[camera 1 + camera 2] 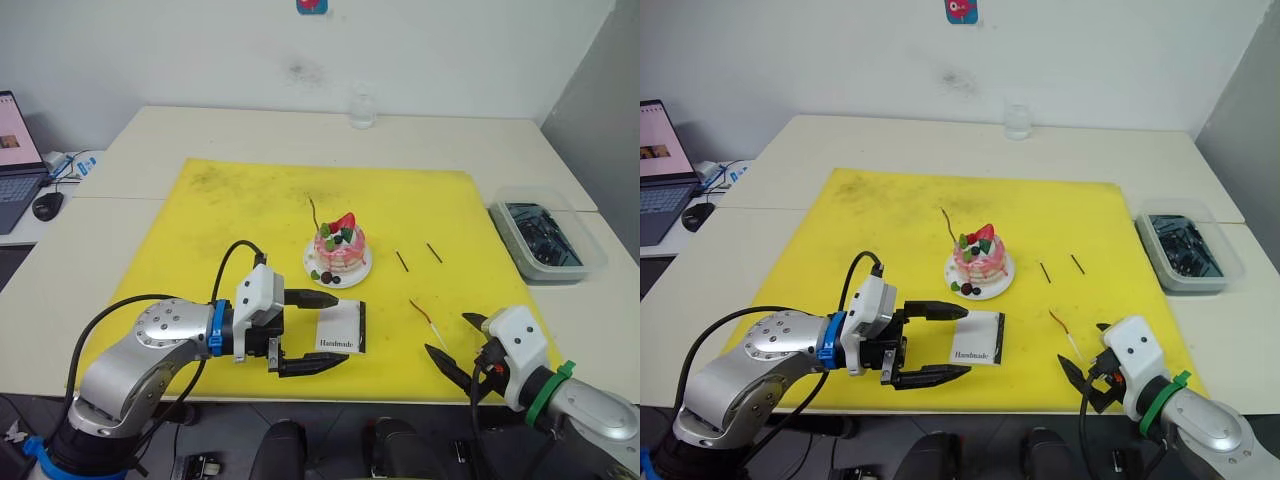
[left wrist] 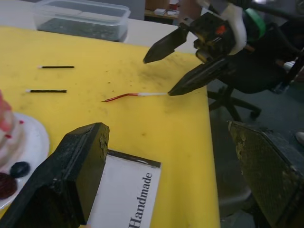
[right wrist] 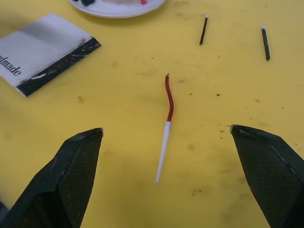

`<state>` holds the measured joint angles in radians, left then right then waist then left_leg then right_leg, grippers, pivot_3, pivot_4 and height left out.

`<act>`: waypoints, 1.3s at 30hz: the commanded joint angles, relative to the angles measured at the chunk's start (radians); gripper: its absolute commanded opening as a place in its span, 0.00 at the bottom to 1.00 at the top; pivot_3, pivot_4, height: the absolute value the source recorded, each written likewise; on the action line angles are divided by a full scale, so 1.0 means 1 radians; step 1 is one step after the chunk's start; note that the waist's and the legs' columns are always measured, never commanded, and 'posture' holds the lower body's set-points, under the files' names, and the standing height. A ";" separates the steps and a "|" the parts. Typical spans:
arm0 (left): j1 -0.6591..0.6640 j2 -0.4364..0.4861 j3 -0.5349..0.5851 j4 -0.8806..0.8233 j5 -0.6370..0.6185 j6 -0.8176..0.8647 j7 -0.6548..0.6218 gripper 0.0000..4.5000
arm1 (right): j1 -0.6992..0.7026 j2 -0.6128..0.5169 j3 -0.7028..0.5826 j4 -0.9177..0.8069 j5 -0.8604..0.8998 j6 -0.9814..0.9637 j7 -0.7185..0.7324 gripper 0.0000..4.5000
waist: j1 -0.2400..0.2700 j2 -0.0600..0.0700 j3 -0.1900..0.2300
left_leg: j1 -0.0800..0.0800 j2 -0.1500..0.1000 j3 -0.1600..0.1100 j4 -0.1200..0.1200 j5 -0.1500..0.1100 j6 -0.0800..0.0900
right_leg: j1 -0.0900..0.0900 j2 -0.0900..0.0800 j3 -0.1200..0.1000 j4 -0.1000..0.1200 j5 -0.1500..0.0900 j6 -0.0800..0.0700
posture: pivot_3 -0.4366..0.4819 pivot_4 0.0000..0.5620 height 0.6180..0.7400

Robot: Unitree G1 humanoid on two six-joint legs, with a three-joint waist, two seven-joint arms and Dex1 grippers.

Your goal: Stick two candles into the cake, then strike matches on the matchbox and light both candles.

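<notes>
The pink-and-white cake (image 1: 340, 250) sits on its small white plate (image 1: 358, 274) mid-mat. One thin candle (image 1: 313, 214) stands in the cake, leaning back left. The other candle (image 1: 425, 313) lies flat on the mat, red with a white end (image 3: 163, 152). My right gripper (image 1: 448, 335) is open just in front of that white end, with the candle (image 3: 168, 102) lying between its spread fingers. Two short dark matches (image 1: 401, 261) (image 1: 434, 252) lie right of the cake. The white "Handmade" matchbox (image 1: 338, 328) rests flat between the wide-open fingers of my left gripper (image 2: 166, 130).
A yellow mat (image 1: 230, 210) covers the table's middle. A clear plastic box (image 1: 545, 238) of dark items stands at the right edge. A glass (image 1: 362, 105) stands at the back. A laptop (image 1: 15, 160) and mouse (image 1: 47, 205) are at the far left.
</notes>
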<state>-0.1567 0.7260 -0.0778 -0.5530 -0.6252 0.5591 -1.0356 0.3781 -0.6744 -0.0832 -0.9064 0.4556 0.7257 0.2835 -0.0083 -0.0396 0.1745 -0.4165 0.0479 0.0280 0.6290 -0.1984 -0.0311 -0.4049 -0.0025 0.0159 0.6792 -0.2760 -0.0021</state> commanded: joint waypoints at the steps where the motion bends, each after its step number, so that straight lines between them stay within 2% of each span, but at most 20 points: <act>1: -0.021 -0.015 -0.009 -0.018 0.012 -0.029 0.009 1.00 | -0.015 0.036 0.029 0.013 -0.058 -0.035 -0.022 1.00 | 0.000 0.000 0.000 | 0.000 0.000 0.000 0.000 0.000 0.000 | 0.000 0.000 0.000 0.000 0.000 0.000 | 0.48 0.27 1.00; 6: -0.023 -0.029 -0.022 -0.024 0.019 -0.029 0.024 1.00 | -0.041 0.068 0.065 0.044 -0.109 -0.022 -0.029 1.00 | 0.000 0.000 0.000 | -0.001 0.000 0.000 0.000 0.000 0.000 | 0.000 0.000 0.000 -0.001 0.000 0.000 | 0.48 0.27 1.00; 11: -0.029 -0.037 -0.029 -0.022 0.023 -0.034 0.039 1.00 | -0.090 0.097 0.087 0.036 -0.105 0.078 -0.052 1.00 | 0.000 0.000 0.000 | -0.001 0.000 0.000 -0.001 0.000 0.000 | 0.000 0.000 0.000 0.000 0.000 0.000 | 0.48 0.27 1.00; 12: -0.030 -0.039 -0.031 -0.023 0.024 -0.035 0.041 1.00 | -0.100 0.110 0.085 0.035 -0.097 0.104 -0.059 0.96 | 0.000 0.000 0.000 | 0.000 0.000 0.000 -0.001 0.000 0.000 | 0.000 0.000 0.000 0.000 0.000 0.000 | 0.48 0.27 1.00; 15: -0.028 -0.044 -0.034 -0.029 0.018 -0.031 0.050 1.00 | -0.115 0.128 0.080 0.027 -0.089 0.154 -0.062 0.79 | 0.001 0.000 0.000 | -0.001 0.000 0.000 0.000 0.000 0.000 | 0.000 0.000 0.000 0.000 0.000 0.000 | 0.48 0.27 1.00; 24: -0.012 -0.050 -0.038 -0.045 0.010 -0.027 0.066 1.00 | -0.121 0.126 0.077 -0.009 -0.081 0.236 -0.044 0.03 | 0.001 0.000 0.000 | -0.001 0.000 0.000 0.000 0.000 0.000 | 0.000 0.000 0.000 0.000 0.000 0.001 | 0.48 0.27 1.00; 25: -0.010 -0.051 -0.040 -0.047 0.010 -0.029 0.069 1.00 | -0.126 0.128 0.072 -0.015 -0.077 0.246 -0.044 0.00 | 0.001 0.000 0.000 | -0.001 0.000 0.000 0.000 0.000 0.000 | 0.000 0.000 0.000 0.000 0.000 0.001 | 0.48 0.27 1.00; 30: 0.005 -0.050 -0.029 -0.051 -0.006 -0.019 0.077 1.00 | -0.163 0.149 0.016 -0.059 -0.022 0.314 -0.037 0.00 | 0.001 0.000 0.000 | -0.001 0.000 0.000 0.000 0.000 0.000 | 0.000 0.000 0.000 0.000 0.000 0.001 | 0.48 0.27 1.00; 33: 0.028 -0.040 -0.007 -0.056 -0.071 0.035 0.080 1.00 | -0.217 0.148 -0.058 -0.099 0.056 0.382 -0.010 0.00 | 0.000 0.000 0.000 | -0.001 0.000 0.000 0.000 0.000 0.000 | 0.000 0.000 0.000 0.000 0.000 0.001 | 0.48 0.27 1.00; 37: 0.049 -0.033 0.001 -0.054 -0.080 0.045 0.084 1.00 | -0.275 0.100 -0.154 -0.122 0.143 0.451 0.045 0.00 | 0.000 0.000 0.000 | -0.001 0.000 0.000 -0.001 0.000 0.000 | 0.000 0.000 -0.001 0.000 0.002 0.003 | 0.48 0.27 1.00; 39: 0.045 -0.032 -0.005 -0.052 -0.071 0.038 0.078 1.00 | -0.283 0.031 -0.213 -0.115 0.178 0.455 0.108 0.00 | 0.001 0.000 0.000 | -0.001 0.000 0.000 0.000 0.000 0.000 | 0.000 0.000 0.000 0.000 0.001 0.002 | 0.48 0.27 1.00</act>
<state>-0.1101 0.6881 -0.0977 -0.5760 -0.6854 0.6059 -0.9519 0.1023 -0.6223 -0.2392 -0.9892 0.6024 1.1772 0.3523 -0.0069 -0.0392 0.1748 -0.4172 0.0471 0.0281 0.6285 -0.1984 -0.0311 -0.4050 -0.0025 0.0160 0.6787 -0.2755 -0.0012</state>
